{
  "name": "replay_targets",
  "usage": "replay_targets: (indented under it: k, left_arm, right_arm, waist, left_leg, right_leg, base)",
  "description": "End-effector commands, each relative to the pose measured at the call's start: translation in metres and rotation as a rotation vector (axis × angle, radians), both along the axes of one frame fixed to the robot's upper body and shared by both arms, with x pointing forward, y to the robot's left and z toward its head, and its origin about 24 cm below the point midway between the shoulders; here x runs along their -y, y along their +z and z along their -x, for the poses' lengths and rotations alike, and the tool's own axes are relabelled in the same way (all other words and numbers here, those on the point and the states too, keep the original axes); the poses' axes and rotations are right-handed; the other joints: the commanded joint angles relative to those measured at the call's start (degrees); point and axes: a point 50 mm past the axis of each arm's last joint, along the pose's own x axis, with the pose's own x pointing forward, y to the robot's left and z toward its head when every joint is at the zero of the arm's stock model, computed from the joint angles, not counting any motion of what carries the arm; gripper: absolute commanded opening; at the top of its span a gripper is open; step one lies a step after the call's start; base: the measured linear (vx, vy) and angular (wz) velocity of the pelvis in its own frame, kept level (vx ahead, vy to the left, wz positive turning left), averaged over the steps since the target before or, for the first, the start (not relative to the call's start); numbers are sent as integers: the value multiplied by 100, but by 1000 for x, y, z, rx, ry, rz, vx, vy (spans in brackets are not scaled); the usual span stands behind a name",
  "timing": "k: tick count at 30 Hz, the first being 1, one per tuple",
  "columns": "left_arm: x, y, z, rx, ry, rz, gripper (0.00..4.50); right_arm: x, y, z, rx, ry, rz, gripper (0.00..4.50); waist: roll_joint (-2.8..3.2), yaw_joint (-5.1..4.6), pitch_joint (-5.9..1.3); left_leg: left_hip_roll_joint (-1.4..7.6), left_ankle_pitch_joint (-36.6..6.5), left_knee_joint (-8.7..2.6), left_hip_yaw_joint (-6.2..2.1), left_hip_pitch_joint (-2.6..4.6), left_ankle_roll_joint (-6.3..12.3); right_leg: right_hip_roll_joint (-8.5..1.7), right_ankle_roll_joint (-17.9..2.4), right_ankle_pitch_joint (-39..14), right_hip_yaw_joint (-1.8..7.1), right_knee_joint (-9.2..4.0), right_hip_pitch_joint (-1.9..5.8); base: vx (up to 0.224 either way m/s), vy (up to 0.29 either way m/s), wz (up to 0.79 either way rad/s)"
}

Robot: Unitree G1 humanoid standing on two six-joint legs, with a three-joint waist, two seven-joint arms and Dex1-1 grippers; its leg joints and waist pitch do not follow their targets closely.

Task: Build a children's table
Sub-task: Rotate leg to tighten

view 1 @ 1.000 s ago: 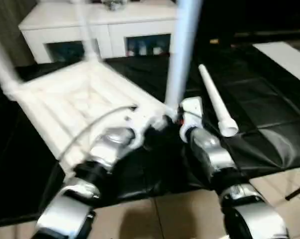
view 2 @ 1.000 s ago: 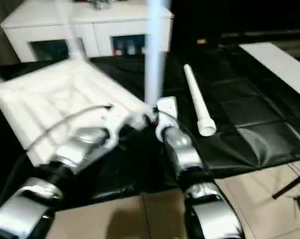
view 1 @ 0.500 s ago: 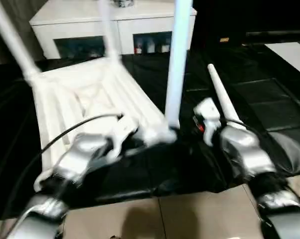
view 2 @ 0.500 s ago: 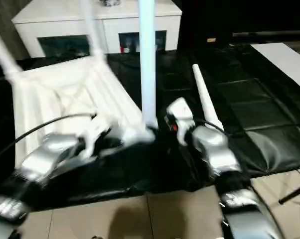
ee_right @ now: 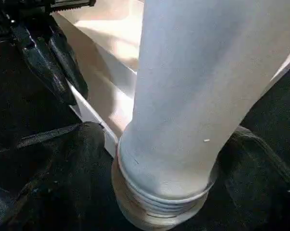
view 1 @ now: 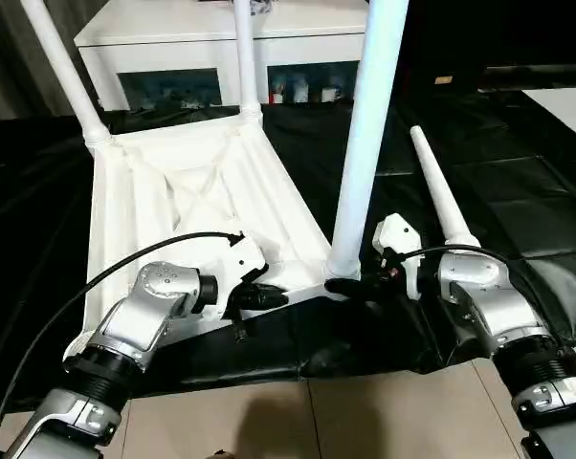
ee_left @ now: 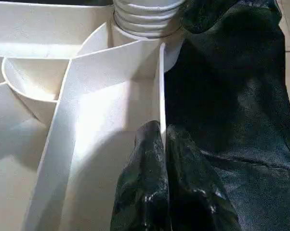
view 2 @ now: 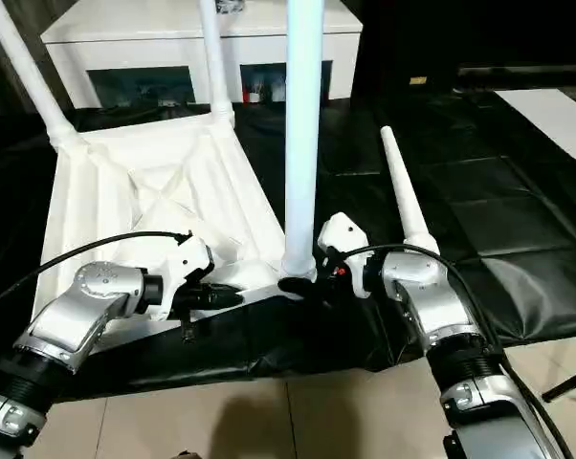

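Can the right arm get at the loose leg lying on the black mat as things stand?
Probably yes: the loose leg lies on the mat just beyond the right gripper, which is open around the standing leg; nothing sits between them.

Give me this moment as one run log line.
stage: third leg standing in near corner socket | left pincer: shut on tabletop rim | right pincer: around leg base | loose leg: on black mat

Pretty tight up front: the near leg (view 1: 365, 143) is standing upright in its corner socket with the right gripper (view 1: 350, 285) hugging its base from 3 o'clock and the left gripper (view 1: 269, 297) pinching the rim at 9. The loose leg (view 1: 436, 191) is blocking 2 o'clock; the mat (view 1: 527, 191) beyond it is lying open.
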Motion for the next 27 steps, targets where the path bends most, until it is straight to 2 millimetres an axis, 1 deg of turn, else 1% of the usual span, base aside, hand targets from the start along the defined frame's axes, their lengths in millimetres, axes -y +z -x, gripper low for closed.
replay_targets:
  k: [1, 2, 3, 4, 8, 9, 10, 17, 18, 19, 20, 21, 22, 23, 24, 25, 26, 27]
  left_arm:
    - [10, 17, -1, 54, -52, 67, 0]
    - [10, 17, -1, 54, -52, 67, 0]
    - [9, 17, -1, 54, -52, 66, 0]
    - [9, 17, 0, 53, -52, 64, 0]
    - [9, 16, 0, 50, -52, 63, 0]
    - [8, 16, 1, 48, -51, 61, 0]
    - [8, 16, 1, 48, -51, 60, 0]
    - [7, 13, 0, 42, -34, 39, 0]
    - [6, 12, -2, 43, -1, 25, 0]
    - [6, 10, -6, 47, 39, 12, 0]
    - [7, 8, -11, 58, 104, 1, 0]
    - [9, 6, -17, 74, 170, -11, 0]
    - [11, 5, -22, 85, 223, -22, 0]
    - [13, 4, -26, 94, 269, -31, 0]
    - [15, 3, -28, 99, 296, -37, 0]
    - [17, 3, -31, 101, 339, -38, 0]
    - [22, 2, -36, 106, 394, -45, 0]
    - [24, 2, -39, 108, 429, -51, 0]
  right_arm:
    - [-1, -1, -1, -13, 4, 7, 336]
    - [-1, -1, -1, -13, 4, 8, 336]
    - [-1, -2, -1, -16, 2, 6, 323]
    - [-1, -3, -1, -19, -1, 3, 299]
    - [-2, -4, -1, -24, -6, 0, 290]
    - [-3, -5, -1, -24, -9, -2, 273]
    - [-3, -5, -1, -24, -9, -2, 270]
    - [-3, -10, -3, -21, -41, 19, 265]
    - [-3, -12, -5, -19, -83, 15, 265]
    - [-4, -13, -8, -15, -144, 6, 265]
    - [-7, -16, -14, -13, -259, -21, 265]
    - [-12, -18, -18, -24, -356, -53, 265]
    - [-16, -19, -21, -30, -438, -80, 265]
    - [-20, -21, -23, -45, -511, -104, 265]
    - [-23, -22, -25, -55, -554, -118, 265]
    - [-26, -24, -26, -70, -607, -129, 265]
    - [-31, -28, -28, -82, -682, -132, 264]
    - [-35, -30, -29, -89, -729, -132, 264]
  waist:
    - [-77, -20, -436]
    - [-80, -20, -437]
    - [-78, -16, -435]
    - [-77, -17, -435]
    - [-78, -19, -437]
    - [-82, -21, -438]
    - [-88, -23, -436]
    - [-83, -31, -438]
    - [-89, -38, -434]
    - [-83, -49, -426]
    - [-83, -59, -419]
    - [-92, -99, -398]
    - [-100, -110, -394]
    - [-83, -157, -404]
    - [-98, -185, -401]
    - [-86, -187, -407]
    - [-88, -191, -411]
    - [-85, -199, -398]
  left_leg:
    - [147, -781, -384, 4, 89, 497]
    - [145, -786, -381, 6, 90, 494]
    - [147, -809, -384, 5, 89, 480]
    - [146, -815, -384, 4, 89, 476]
    - [146, -796, -384, 3, 90, 473]
    - [144, -776, -382, 3, 88, 482]
    - [143, -784, -381, 6, 87, 484]
    - [141, -774, -380, 6, 87, 479]
    - [143, -803, -383, 6, 86, 455]
    - [143, -852, -393, 2, 88, 413]
    - [142, -909, -398, 1, 89, 386]
    - [131, -998, -421, -4, 83, 294]
    - [116, -1060, -431, -12, 84, 216]
    - [115, -1143, -445, -16, 100, 105]
    - [112, -1234, -453, -21, 105, 46]
    - [106, -1303, -448, -24, 99, 32]
    - [104, -1326, -447, -21, 105, 41]
    - [98, -1399, -451, -15, 118, 23]
  right_leg:
    - [-232, -1509, -615, 189, -312, 336]
    - [-231, -1504, -630, 190, -314, 334]
    - [-233, -1496, -669, 190, -317, 336]
    - [-232, -1491, -677, 190, -317, 335]
    - [-229, -1491, -649, 189, -310, 336]
    - [-230, -1493, -635, 188, -308, 337]
    - [-229, -1490, -653, 189, -313, 336]
    - [-230, -1499, -655, 187, -312, 334]
    - [-231, -1487, -707, 191, -314, 335]
    - [-230, -1468, -782, 191, -322, 329]
    - [-230, -1460, -846, 191, -332, 326]
    - [-228, -1407, -1039, 196, -359, 320]
    - [-229, -1358, -1183, 188, -374, 339]
    - [-227, -1293, -1312, 194, -383, 323]
    - [-225, -1242, -1371, 193, -403, 324]
    - [-239, -1205, -1441, 189, -407, 328]
    - [-235, -1196, -1455, 187, -418, 321]
    - [-222, -1162, -1547, 190, -440, 295]
  base:
    - [0, 0, 0]
    - [0, 0, 0]
    - [0, 0, 0]
    - [0, 0, 0]
    - [0, 0, 0]
    - [0, 0, 0]
    - [0, 0, 0]
    - [0, 0, 0]
    - [0, 0, 0]
    - [0, 0, 0]
    - [0, 0, 0]
    - [0, 0, 0]
    - [0, 0, 0]
    - [0, 0, 0]
    - [0, 0, 0]
    - [0, 0, 0]
    - [0, 0, 0]
    - [0, 0, 0]
